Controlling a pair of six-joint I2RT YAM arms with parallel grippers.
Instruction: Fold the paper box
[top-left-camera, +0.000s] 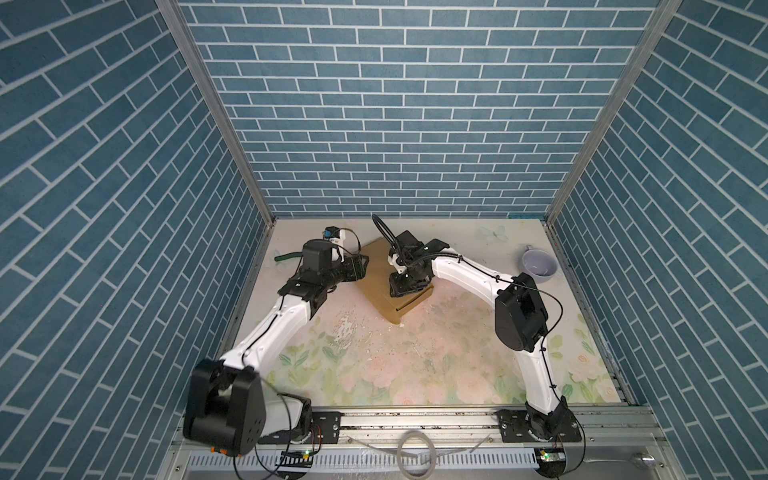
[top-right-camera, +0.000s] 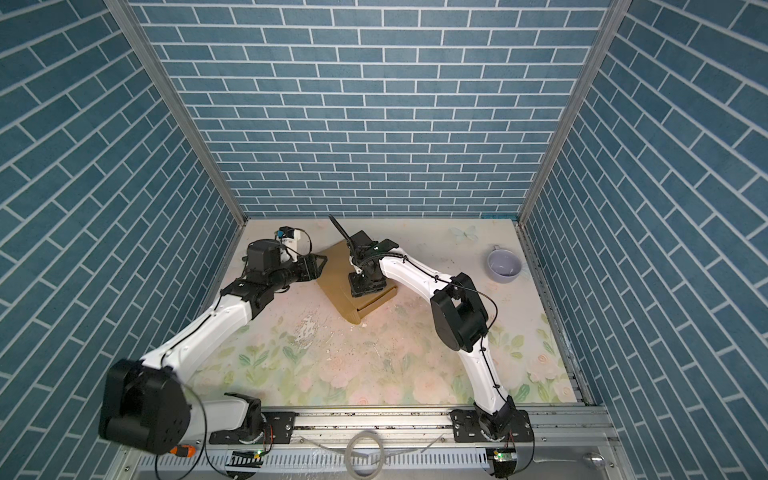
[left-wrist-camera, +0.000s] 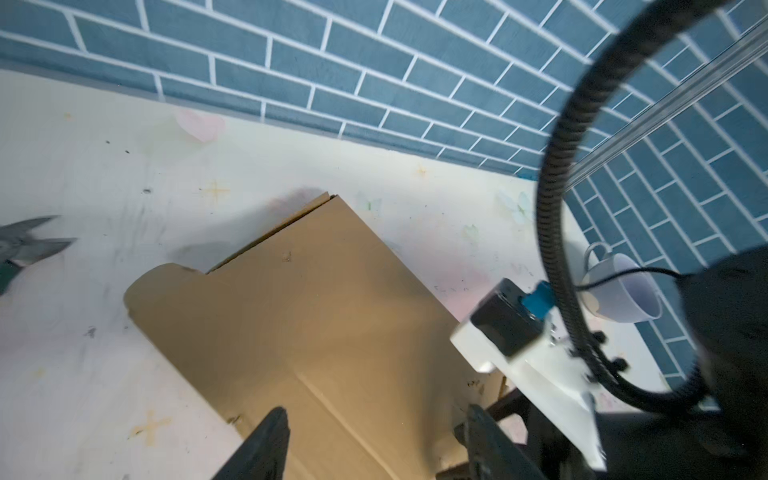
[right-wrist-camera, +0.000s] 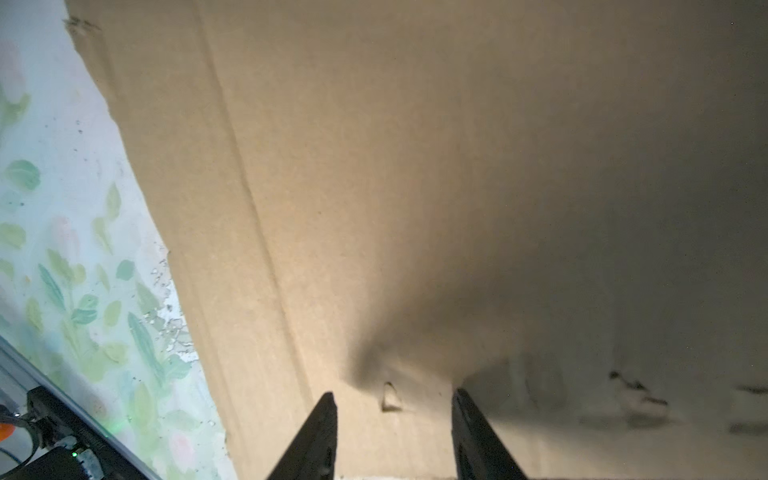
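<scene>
In both top views the paper box (top-left-camera: 376, 286) (top-right-camera: 334, 280) lies at the far middle of the table (top-left-camera: 374, 365), between the arms. The left gripper (top-left-camera: 363, 266) is at its left edge. The right gripper (top-left-camera: 401, 291) is over its near right part, covering it. A cup (top-left-camera: 539, 266) stands far right, well apart.

The left wrist view adds that the left gripper's (left-wrist-camera: 377, 409) jaws are wide and empty over the cardboard. Scissors (left-wrist-camera: 29, 245) lie far left, and a cable loop (left-wrist-camera: 552, 232) crosses the cup.

The right wrist view shows the right gripper's (right-wrist-camera: 393, 392) jaws moderately apart and empty, close above the box.
</scene>
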